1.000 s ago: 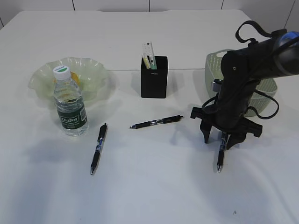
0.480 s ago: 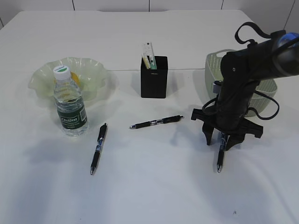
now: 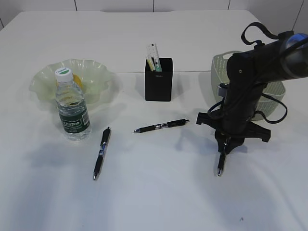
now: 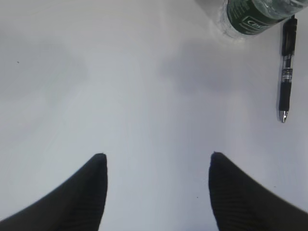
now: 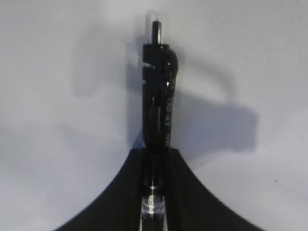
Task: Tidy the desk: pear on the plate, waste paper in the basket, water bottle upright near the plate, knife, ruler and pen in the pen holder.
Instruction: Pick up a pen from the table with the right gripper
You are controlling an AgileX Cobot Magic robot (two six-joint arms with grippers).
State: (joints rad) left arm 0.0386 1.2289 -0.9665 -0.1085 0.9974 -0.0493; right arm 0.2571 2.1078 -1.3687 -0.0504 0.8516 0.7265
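My right gripper (image 3: 226,143) (image 5: 158,154) points down at the desk (image 3: 159,202) in front of the basket (image 3: 220,65), shut on a black pen (image 3: 220,164) (image 5: 159,96) near its middle. Two more black pens (image 3: 101,153) (image 3: 161,125) lie loose on the desk. The black pen holder (image 3: 159,84) holds the clear ruler (image 3: 152,52) and a green-tipped stick, perhaps the knife. The water bottle (image 3: 71,108) (image 4: 255,17) stands upright before the plate (image 3: 94,77), with a bit of yellow pear (image 3: 79,82) behind its cap. My left gripper (image 4: 156,156) hovers open over bare desk. The waste paper is hidden.
In the left wrist view one loose pen (image 4: 286,72) lies just right of the bottle's base. The right arm and its cables cover part of the basket's front. The desk's far edge runs along the top of the exterior view.
The right gripper's jaws have shut on the pen beneath them, and the pen's tip has shifted slightly to the left. Nothing else has moved.
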